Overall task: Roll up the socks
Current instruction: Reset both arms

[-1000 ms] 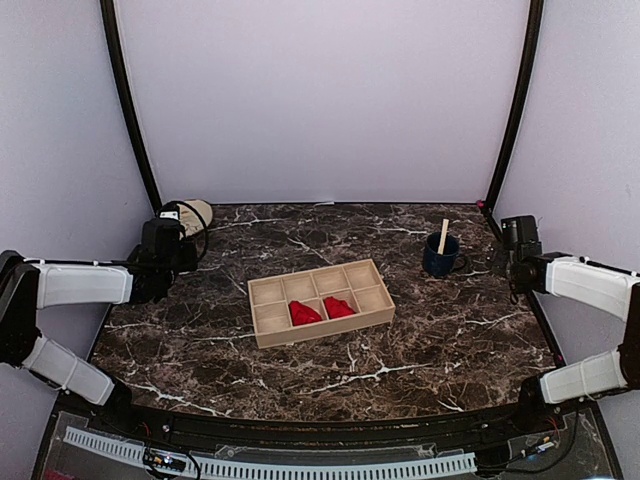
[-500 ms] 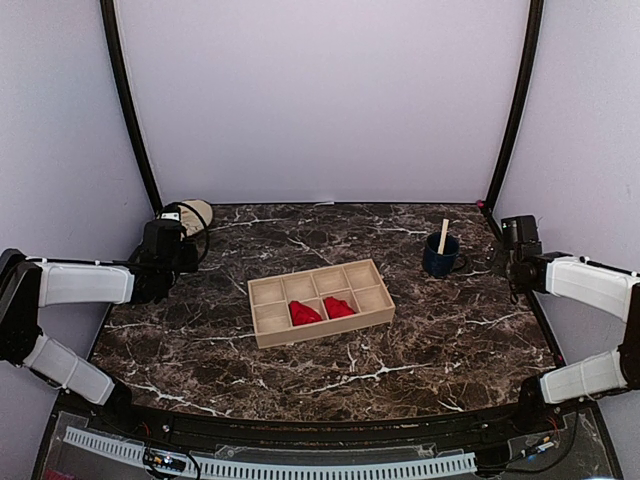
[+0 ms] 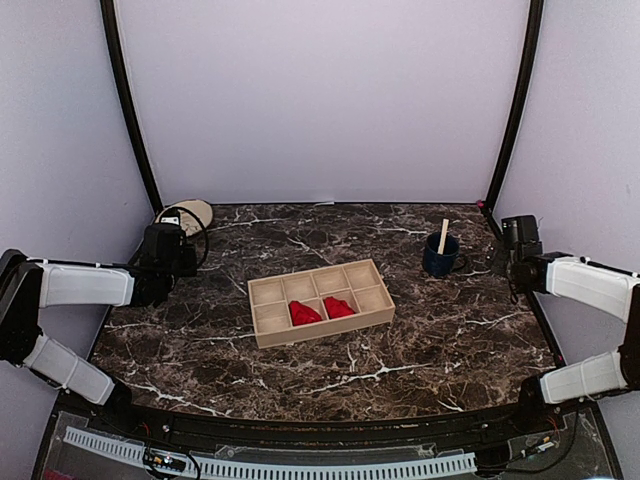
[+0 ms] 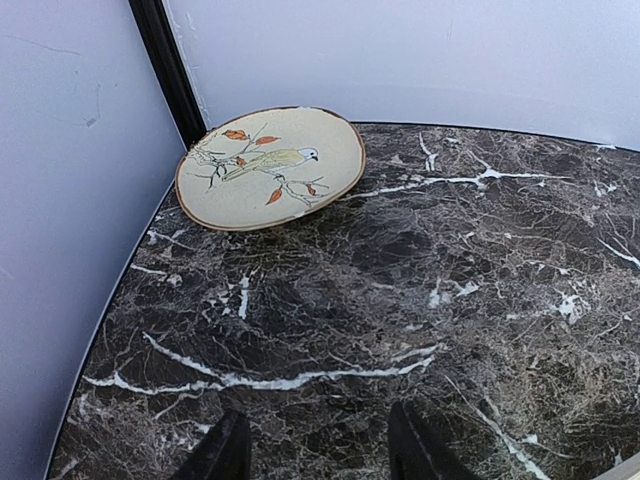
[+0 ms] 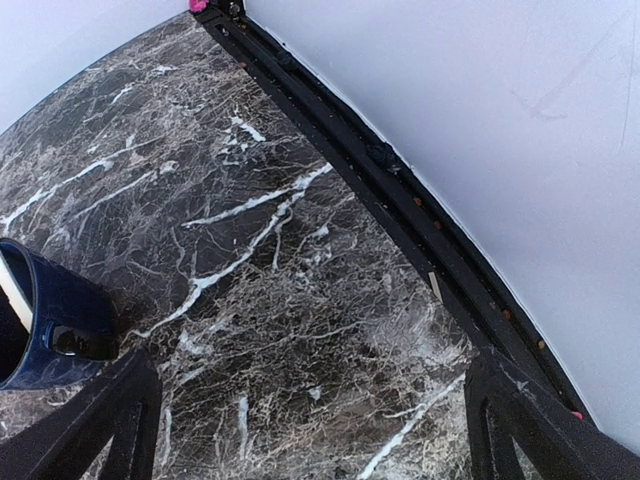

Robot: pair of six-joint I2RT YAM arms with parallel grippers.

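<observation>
Socks (image 3: pixel 305 313) are what matters here: two red bundles in the wooden organiser tray (image 3: pixel 322 331) at the middle of the bench (image 3: pixel 450 340), in the second and third compartments from the left of the near row. From above they are too small to tell whether they are already rolled or merely bunched.

At far left, the left end effector (image 4: pixel 320 450) hangs above bare marble with its fingers moderately apart and nothing between them. It points toward a cream plate (image 4: pixel 270 165) painted with a bird on a branch, which sits in the back left corner.

The tray comes next, well apart from both arms. Right of it stands a dark blue mug (image 3: pixel 440 257) with a wooden stick (image 3: pixel 443 236) leaning in it. At far right, the right end effector (image 5: pixel 310 410) is spread wide and empty, just beside the mug and close to the black edge rail.

The socks should be light, soft and limp, with no stiffness to push against, so they will likely sag and unfold once lifted. A pinch on the raised top of a bundle looks best, coming straight down between the thin dividers. The fabric could snag on a wall, and the light tray might shift or lift with it.
</observation>
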